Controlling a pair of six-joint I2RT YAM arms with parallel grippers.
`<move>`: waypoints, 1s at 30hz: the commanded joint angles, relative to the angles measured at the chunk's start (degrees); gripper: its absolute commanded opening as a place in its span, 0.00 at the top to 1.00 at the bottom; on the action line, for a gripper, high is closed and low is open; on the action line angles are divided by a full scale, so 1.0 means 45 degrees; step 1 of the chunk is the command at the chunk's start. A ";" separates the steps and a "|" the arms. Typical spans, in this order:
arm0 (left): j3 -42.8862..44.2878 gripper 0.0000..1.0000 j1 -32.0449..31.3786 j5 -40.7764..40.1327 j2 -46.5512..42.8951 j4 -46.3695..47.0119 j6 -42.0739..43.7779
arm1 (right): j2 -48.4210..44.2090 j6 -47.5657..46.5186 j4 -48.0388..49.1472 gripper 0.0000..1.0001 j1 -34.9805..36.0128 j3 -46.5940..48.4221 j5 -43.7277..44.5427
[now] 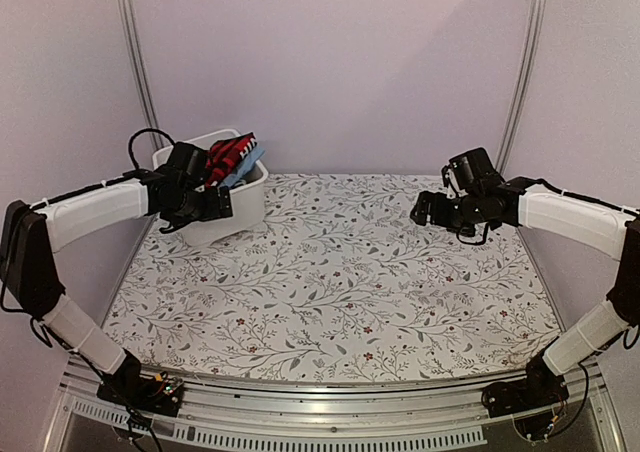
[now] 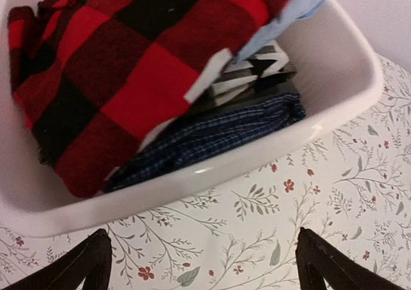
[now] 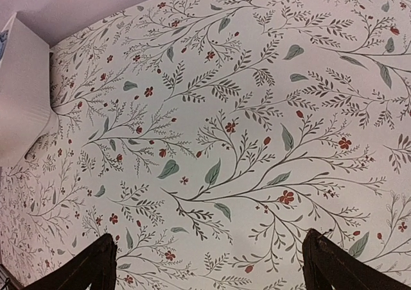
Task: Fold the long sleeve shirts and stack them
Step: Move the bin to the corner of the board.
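A red-and-black check shirt lies on top of a pile in the white bin. Under it show a dark blue check shirt, a black-and-white patterned cloth and a light blue cloth. In the top view the red shirt sticks out of the bin at the back left. My left gripper is open and empty, hovering over the table just in front of the bin. My right gripper is open and empty above the table at the right.
The table carries a floral-patterned cloth. The bin's corner shows at the left edge of the right wrist view. Walls and metal frame posts stand behind the table.
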 commanded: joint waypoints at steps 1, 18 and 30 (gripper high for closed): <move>0.1569 0.00 -0.2036 0.0320 0.0020 0.0094 -0.0118 | -0.0022 -0.0145 -0.0228 0.01 0.0060 0.0171 0.0588; 1.6374 0.00 -0.3033 -0.1463 1.2414 -0.0910 0.2092 | -0.0341 -0.0258 -0.0842 0.01 0.0099 0.0733 0.0650; 1.0613 0.00 -0.1573 -0.1775 0.9759 0.0842 0.1536 | -0.0817 -0.0226 -0.0458 0.01 0.0123 -0.0151 0.0501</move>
